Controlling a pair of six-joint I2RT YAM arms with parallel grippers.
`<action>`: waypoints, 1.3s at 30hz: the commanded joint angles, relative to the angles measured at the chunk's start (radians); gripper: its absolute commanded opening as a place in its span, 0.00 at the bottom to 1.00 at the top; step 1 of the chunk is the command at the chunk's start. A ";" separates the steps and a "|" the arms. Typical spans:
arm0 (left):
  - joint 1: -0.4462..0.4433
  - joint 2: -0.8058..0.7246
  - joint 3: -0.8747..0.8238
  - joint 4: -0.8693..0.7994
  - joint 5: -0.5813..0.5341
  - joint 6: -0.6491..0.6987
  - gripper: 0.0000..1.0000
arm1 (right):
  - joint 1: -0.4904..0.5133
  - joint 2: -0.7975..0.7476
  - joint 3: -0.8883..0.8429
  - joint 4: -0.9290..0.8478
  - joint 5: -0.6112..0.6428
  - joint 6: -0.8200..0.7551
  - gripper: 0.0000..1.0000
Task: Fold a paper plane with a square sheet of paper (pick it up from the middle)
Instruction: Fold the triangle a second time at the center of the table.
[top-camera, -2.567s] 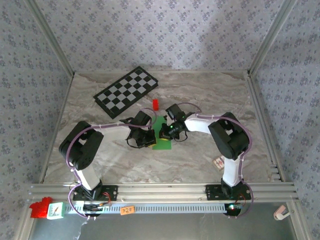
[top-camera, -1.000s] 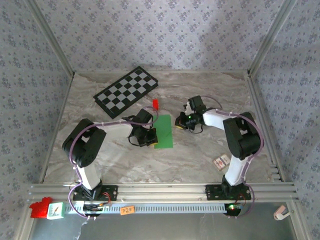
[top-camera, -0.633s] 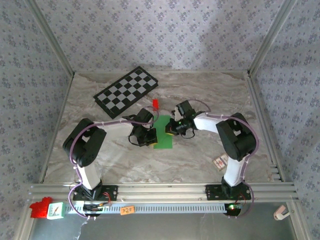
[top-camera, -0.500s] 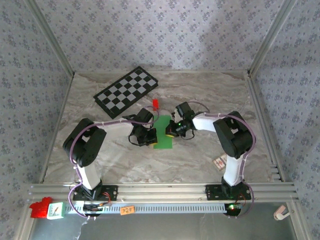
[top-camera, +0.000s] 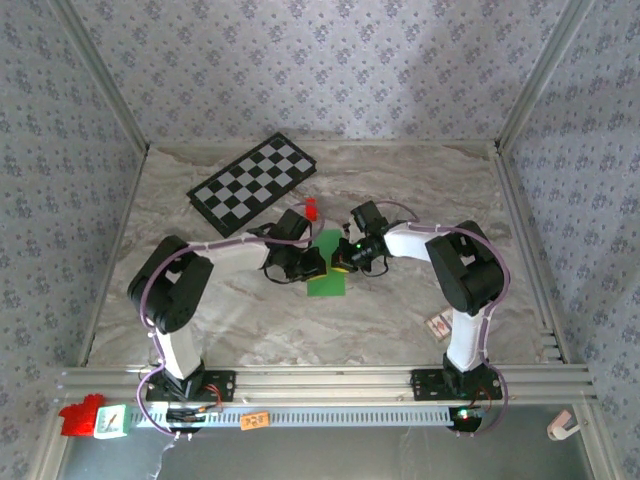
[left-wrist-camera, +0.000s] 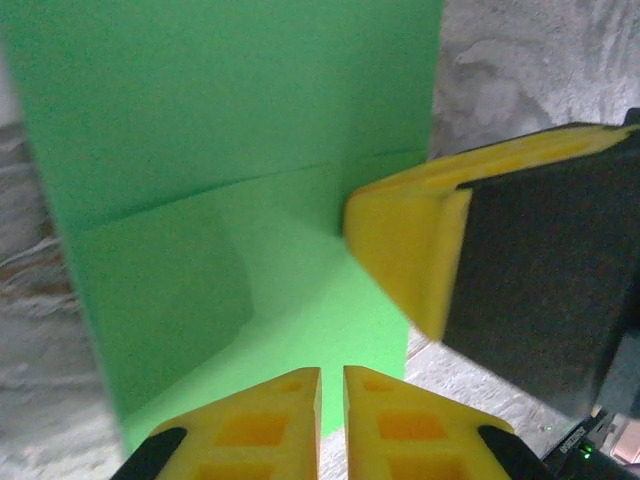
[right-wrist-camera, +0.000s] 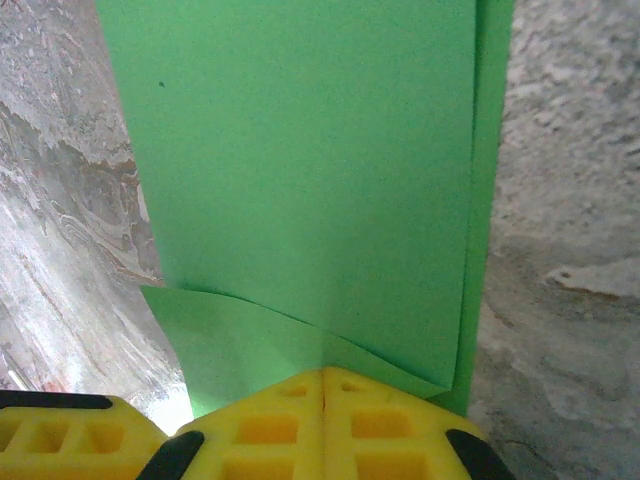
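Square sheet of paper (top-camera: 325, 283), folded, is lying lengthwise front-to-back on the table (top-camera: 400, 190). Right gripper (right-wrist-camera: 322, 380), fingers pressed together, is touching its right edge. Left gripper (left-wrist-camera: 332, 385), fingers nearly together, grip indeterminable, is flanking its left.

I see the chk board (top-camera: 253, 185) lying flat, well off to the far left of the left gripper (top-camera: 318, 264). A small red block (top-camera: 311, 209) stands just beyond that gripper, apart from the board. A small printed card (top-camera: 437, 325) lies on the near side, right of the right gripper (top-camera: 341, 263) and well apart. All sit on a marble tabletop (top-camera: 420, 180). A red piece (top-camera: 80, 417) & an orange tag (top-camera: 255, 420) sit at the front rail (top-camera: 330, 380), well on the near side of both grippers. Wallpapered walls (top-camera: 330, 60) on 3 sides.
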 joint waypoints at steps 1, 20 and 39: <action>-0.006 0.039 0.021 -0.005 0.015 0.005 0.12 | -0.003 0.055 -0.005 -0.083 0.076 -0.002 0.06; -0.026 -0.173 -0.239 -0.149 -0.049 0.013 0.11 | -0.035 0.082 -0.001 -0.083 0.059 -0.012 0.06; 0.023 -0.146 -0.042 0.059 -0.070 -0.097 0.37 | -0.015 -0.198 -0.033 -0.029 0.071 0.185 0.33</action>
